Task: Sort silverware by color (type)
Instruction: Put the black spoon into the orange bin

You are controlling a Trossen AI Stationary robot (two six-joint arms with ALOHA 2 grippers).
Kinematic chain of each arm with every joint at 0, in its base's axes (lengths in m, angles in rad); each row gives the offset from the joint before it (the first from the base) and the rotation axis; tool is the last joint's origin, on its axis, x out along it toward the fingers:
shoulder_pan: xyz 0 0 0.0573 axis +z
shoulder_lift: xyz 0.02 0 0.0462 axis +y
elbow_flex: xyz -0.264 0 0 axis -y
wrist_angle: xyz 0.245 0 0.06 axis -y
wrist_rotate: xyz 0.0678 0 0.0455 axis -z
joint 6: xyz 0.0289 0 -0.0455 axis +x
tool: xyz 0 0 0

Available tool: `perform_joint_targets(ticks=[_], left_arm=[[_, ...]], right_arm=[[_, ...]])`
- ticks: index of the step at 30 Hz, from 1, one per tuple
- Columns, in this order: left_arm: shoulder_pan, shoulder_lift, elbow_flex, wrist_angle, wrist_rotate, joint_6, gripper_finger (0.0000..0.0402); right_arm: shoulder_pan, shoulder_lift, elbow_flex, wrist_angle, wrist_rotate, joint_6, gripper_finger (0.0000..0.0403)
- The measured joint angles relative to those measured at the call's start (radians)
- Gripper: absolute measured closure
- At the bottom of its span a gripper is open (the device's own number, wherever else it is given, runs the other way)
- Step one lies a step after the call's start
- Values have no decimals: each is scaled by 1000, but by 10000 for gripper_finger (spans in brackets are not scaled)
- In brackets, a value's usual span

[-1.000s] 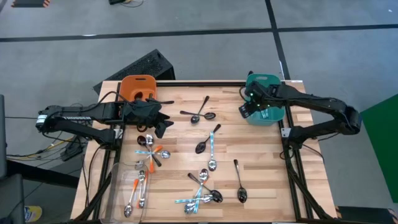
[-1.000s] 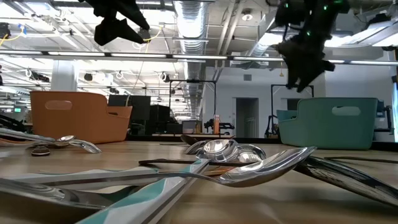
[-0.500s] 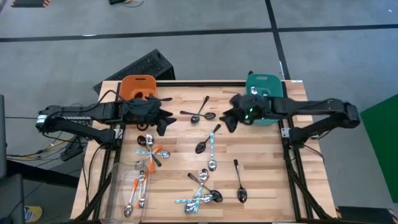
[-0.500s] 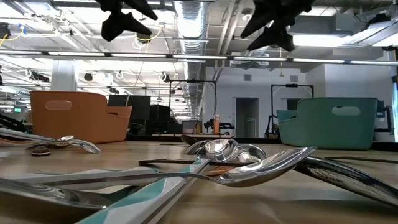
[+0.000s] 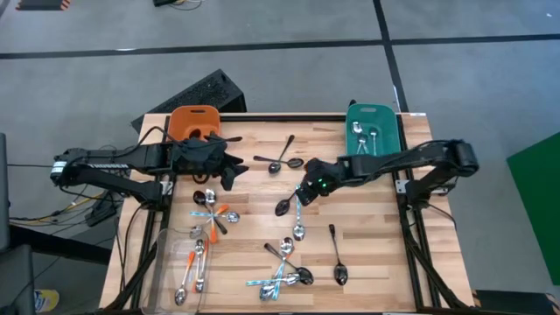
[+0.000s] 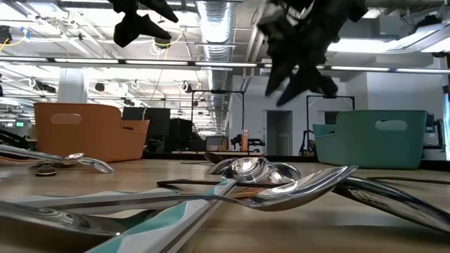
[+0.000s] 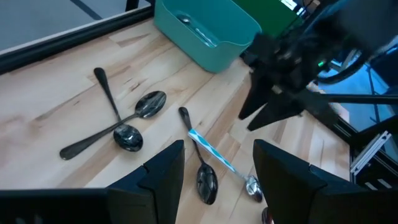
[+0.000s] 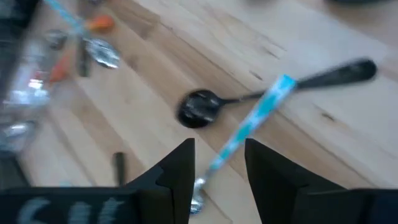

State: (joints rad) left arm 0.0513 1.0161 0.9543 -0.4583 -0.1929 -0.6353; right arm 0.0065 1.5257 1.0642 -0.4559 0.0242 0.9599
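I see spoons strewn across the table between both arms. One bin sits at its far left corner, another bin at far right

arms: both are looking matte black, pretty slim tube links with chunkier joint housings
left arm: silvery band with small markings is showing near its base end
right arm: a little green light is glowing near the wrist
fingers: dark, flat and blocky, edges are looking squared off
cables: thin black ones are running along the links
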Motion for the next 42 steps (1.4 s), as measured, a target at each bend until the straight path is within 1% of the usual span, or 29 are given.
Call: perform_joint_targets(ticks=[5, 9, 12, 14, 19, 21, 23, 25, 27, 30, 32, 36, 42], left_arm=[[-32, 0, 0, -3, 3, -7, 223], [-69, 0, 0, -11, 0, -15, 223], [-98, 0, 0, -34, -18, -43, 223], [-112, 0, 0, -34, -29, -69, 223], [-139, 0, 0, -32, -56, -115, 223], [-152, 0, 0, -30, -56, -120, 223], [-165, 0, 0, -30, -58, -129, 223], [-171, 0, 0, -24, -81, -151, 223], [-171, 0, 0, -4, -120, -172, 223], [-169, 0, 0, 23, -160, -182, 223], [-169, 0, 0, 29, -170, -182, 223], [-169, 0, 0, 28, -169, -182, 223], [-169, 0, 0, 19, -161, -174, 223]], right_arm=[[-1, 70, 0, 14, 0, 20, 247], [-32, 109, -1, 53, 1, 5, 250], [-66, 114, 0, 90, 0, 1, 254], [-97, 115, 0, 108, 4, 10, 257], [-223, 117, 1, 100, 66, 70, 266], [-278, 117, 1, 98, 71, 61, 268], [-326, 117, 1, 102, 66, 12, 269], [-359, 131, 2, 123, 54, -65, 269], [-387, 150, 2, 112, 23, -97, 269], [-418, 193, 1, 122, -52, -96, 269], [-424, 220, 1, 120, -100, -87, 269], [-420, 260, 0, 130, -105, -55, 269], [-428, 307, 1, 206, -133, -36, 269]])
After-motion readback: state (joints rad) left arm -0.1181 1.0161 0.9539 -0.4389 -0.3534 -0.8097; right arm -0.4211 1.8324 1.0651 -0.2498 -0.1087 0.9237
